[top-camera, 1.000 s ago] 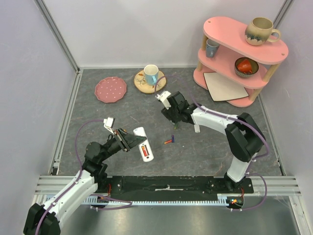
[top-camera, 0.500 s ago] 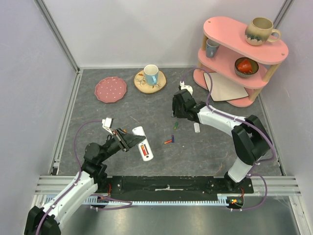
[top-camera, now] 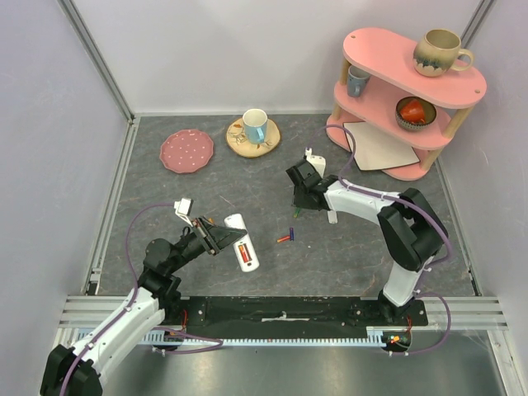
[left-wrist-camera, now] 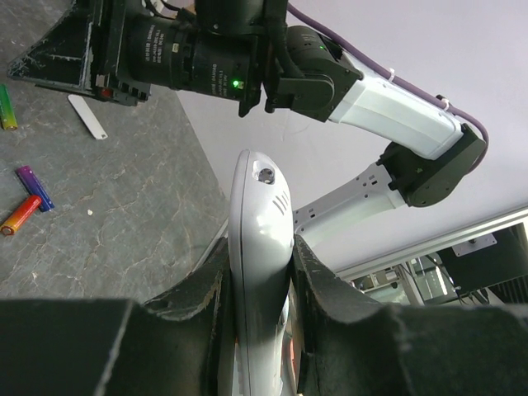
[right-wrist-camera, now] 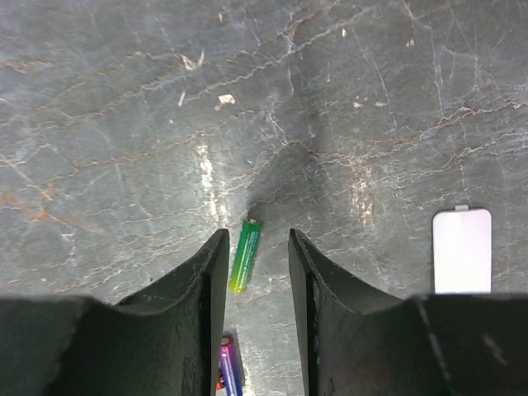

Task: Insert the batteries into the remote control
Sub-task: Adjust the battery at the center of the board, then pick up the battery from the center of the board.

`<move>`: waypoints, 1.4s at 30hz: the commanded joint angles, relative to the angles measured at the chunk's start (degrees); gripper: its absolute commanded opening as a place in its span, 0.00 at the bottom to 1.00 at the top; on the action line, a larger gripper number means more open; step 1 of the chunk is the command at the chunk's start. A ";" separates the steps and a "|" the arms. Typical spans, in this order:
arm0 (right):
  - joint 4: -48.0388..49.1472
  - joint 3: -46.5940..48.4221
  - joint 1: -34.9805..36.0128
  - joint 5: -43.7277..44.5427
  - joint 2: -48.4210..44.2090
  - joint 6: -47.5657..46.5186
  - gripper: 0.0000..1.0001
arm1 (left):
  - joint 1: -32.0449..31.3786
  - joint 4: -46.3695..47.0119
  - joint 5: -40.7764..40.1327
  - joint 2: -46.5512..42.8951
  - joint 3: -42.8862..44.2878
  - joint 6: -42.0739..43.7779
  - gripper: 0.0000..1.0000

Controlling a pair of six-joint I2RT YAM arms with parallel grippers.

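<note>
Step in hand: pick-up of a loose cell for loading.

Left tool [top-camera: 219,238], at 8 o'clock of table [right-wrist-camera: 124,124] centre: clamped on the remote control [left-wrist-camera: 257,239], gripping its front and back faces. The rear recess faces up, and one red cell [top-camera: 243,251] appears to be seated in it.

Right tool [right-wrist-camera: 257,247], near table centre: pointed down, fingers part-way apart and straddling the green battery [right-wrist-camera: 244,254]. The battery lies flat on the table, roughly in line with the gap. Neither finger [right-wrist-camera: 206,289] touches it; nothing is held.

Other cells: the purple battery [right-wrist-camera: 228,363] and red-orange battery [left-wrist-camera: 20,215] lie together at 7 o'clock of the green one, between it and the remote. A white battery cover [right-wrist-camera: 462,250] lies at 3 o'clock of the green one, apart from it.

Judgement: early to middle of the task, with most cells not yet loaded. Next move: close squarely on the green cell without rolling it, lift clear, and carry it toward 8 o'clock to the held remote. Polarity and end alignment at the recess will need care.
</note>
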 commanded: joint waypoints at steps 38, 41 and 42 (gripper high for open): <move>0.06 0.53 1.86 0.31 4.64 0.44 0.10 | -0.09 1.83 -1.16 -0.09 -6.30 2.09 0.02; -0.29 1.40 1.95 0.92 4.20 -3.15 0.00 | -0.09 2.44 -1.42 0.53 -6.39 1.92 0.02; -0.64 1.67 2.12 1.36 4.02 -4.30 0.00 | -0.09 2.62 -1.51 0.70 -6.30 1.83 0.02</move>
